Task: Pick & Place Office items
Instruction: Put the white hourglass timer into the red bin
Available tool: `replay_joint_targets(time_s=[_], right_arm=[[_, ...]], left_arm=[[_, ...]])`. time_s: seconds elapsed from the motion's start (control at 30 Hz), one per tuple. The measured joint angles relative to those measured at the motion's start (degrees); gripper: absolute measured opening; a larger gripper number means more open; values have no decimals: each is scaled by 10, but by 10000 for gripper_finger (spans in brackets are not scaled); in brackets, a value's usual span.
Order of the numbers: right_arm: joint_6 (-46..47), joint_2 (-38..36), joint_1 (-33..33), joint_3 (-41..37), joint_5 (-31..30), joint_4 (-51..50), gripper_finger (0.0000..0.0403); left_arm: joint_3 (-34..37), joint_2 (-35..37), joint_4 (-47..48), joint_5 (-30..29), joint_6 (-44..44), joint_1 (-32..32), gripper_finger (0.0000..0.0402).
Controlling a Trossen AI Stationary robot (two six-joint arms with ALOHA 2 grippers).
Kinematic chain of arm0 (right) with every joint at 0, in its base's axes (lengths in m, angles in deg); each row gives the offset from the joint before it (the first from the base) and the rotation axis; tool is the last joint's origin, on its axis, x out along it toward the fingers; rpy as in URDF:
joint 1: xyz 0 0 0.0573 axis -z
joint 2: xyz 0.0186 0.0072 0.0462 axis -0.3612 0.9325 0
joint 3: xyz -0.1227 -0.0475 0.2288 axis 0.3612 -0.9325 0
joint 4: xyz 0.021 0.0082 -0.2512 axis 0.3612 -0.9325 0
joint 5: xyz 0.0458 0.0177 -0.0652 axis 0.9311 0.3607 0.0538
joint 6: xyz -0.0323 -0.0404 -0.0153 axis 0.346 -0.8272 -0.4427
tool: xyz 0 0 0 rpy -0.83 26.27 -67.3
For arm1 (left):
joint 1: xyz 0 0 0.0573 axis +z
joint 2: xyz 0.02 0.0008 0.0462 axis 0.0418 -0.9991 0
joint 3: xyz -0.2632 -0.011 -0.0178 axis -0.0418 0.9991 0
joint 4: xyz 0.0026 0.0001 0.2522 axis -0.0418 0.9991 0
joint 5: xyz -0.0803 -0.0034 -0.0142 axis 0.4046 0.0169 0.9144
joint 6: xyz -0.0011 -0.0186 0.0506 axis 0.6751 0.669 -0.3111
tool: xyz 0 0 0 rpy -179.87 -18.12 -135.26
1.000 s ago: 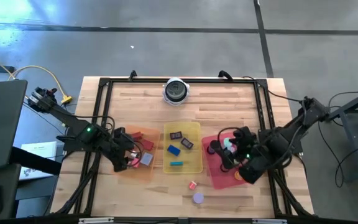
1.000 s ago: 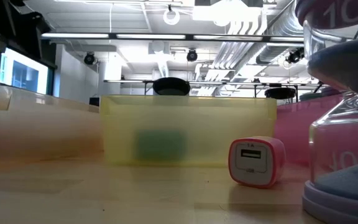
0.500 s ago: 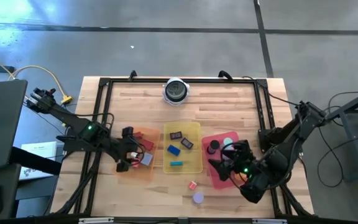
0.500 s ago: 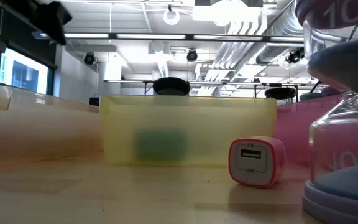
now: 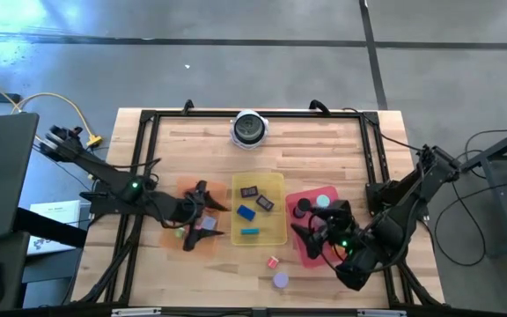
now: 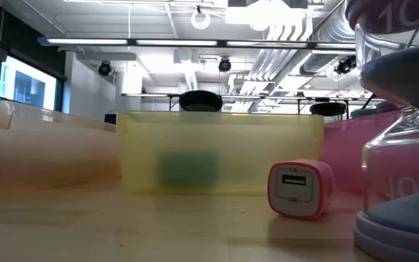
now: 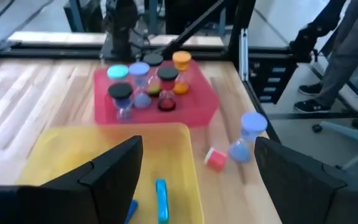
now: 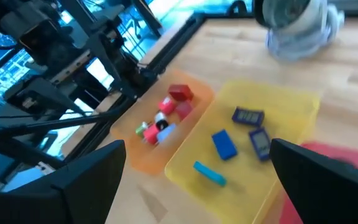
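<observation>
Both arms have just shifted. The left pincer (image 5: 209,217), fingers apart and empty, has risen over the orange tray (image 8: 199,99), edging toward the yellow tray. The right pincer (image 5: 311,239), likewise apart and empty, has shifted slightly over the red tray (image 5: 311,195), so a fresh pick looks due. Counted: three trays, about six hourglass timers (image 7: 142,84) in red, four blocks (image 5: 252,209) in yellow, and one purple hourglass (image 5: 281,280) and one pink charger (image 5: 273,261) loose before the yellow tray.
</observation>
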Motion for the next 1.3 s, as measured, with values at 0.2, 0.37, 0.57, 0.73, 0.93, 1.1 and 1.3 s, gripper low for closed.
replay_joint_targets(time_s=[0.2, 0.37, 0.57, 0.73, 0.93, 1.1, 1.3], right_arm=[[-70, -9, 0, 0, -14, 0, 389], [-123, -21, -7, 0, -11, -1, 389], [-185, -32, -25, 0, -13, -3, 389], [-220, -34, -36, 0, -11, -11, 389], [-220, -34, -43, 0, -11, -52, 389], [-233, -34, -42, 0, -10, -72, 389], [-260, -34, -35, 0, -8, -75, 389]], left_arm=[[0, -67, -133, 0, -15, 0, 302], [0, -155, -256, 4, -57, -1, 302], [0, -246, -392, 12, -6, -6, 302], [0, -301, -427, 11, 12, -7, 302], [0, -349, -441, 12, -9, -30, 302], [0, -389, -498, 12, -7, -42, 302], [0, -440, -579, 11, -3, -33, 302]])
